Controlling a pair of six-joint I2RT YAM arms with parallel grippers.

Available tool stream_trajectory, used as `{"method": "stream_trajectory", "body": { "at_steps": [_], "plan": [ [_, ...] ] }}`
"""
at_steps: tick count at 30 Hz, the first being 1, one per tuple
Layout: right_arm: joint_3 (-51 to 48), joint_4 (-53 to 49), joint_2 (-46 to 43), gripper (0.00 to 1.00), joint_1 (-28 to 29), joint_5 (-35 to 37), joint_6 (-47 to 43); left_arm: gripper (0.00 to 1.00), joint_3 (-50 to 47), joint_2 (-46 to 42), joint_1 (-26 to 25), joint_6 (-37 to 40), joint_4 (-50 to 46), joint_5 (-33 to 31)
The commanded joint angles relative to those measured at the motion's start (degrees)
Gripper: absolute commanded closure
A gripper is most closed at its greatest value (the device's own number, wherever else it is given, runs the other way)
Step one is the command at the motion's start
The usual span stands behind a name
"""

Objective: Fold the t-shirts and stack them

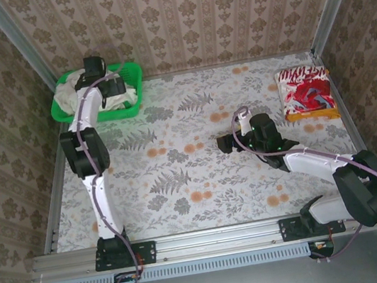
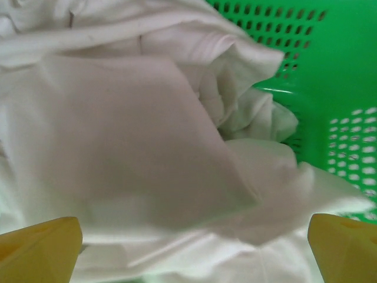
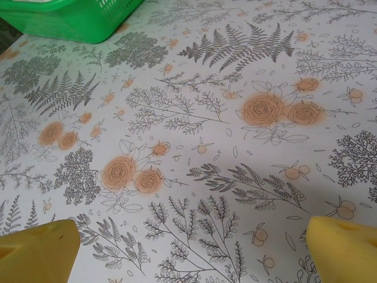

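L pincer [image 2: 194, 250] released wide over white shirts [image 2: 118, 153] in basket [image 2: 341, 71], R pincer [image 3: 194, 247] released above tabletop [image 3: 206, 88] centre, red/white folded shirt [image 1: 304, 91] at far-right edge

Left arm [image 1: 99, 199], right arm [image 1: 313, 159]: white links, black joint housings, black bases [image 1: 123, 251]. Pale lilac cables [image 1: 77, 116] run along the outside of each arm. Left gripper [image 2: 194, 250], right gripper [image 3: 191, 250]: blunt, wedge-shaped yellow fingers [image 2: 41, 247].

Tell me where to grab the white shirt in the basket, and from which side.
I'd pinch the raised fold edge of the shirt from straight above: the basket walls block the sides, and the flat panel gives jaws nothing to bite.
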Motion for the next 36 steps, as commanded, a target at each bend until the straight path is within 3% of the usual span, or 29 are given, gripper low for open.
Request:
{"method": "stream_trajectory", "body": {
  "at_steps": [1,2,4,9,12,21,25,36],
  "plan": [
    [0.17,1.19,-0.41,0.0,0.45,1.22,0.87,0.0,7.27,4.19,-0.25,-2.2,-6.51,0.94],
    [0.18,1.05,-0.4,0.0,0.45,1.27,0.87,0.05,9.0,5.55,-0.22,-2.29,-7.36,1.23],
    [0.36,1.04,-0.18,0.0,0.49,1.2,0.83,0.27,10.97,6.68,-0.25,-2.7,-7.92,1.82],
    [0.88,0.88,0.1,0.0,0.62,1.18,0.87,1.0,10.8,5.95,-0.2,-2.99,-6.91,3.12],
    [1.25,0.6,0.01,0.0,0.7,1.18,0.83,1.0,8.0,2.63,-0.36,-2.51,-5.11,3.43],
    [2.03,0.33,-0.38,0.0,1.0,1.11,1.28,1.0,-7.95,-18.45,-2.55,1.77,9.86,3.04],
    [2.89,0.34,0.38,0.0,1.23,0.37,2.14,1.0,-3.75,-22.37,-4.28,6.36,9.05,4.46],
    [2.17,1.92,0.58,0.0,3.15,0.45,3.29,1.0,10.83,-27.16,-8.59,9.41,5.0,6.7]
  ]
}}
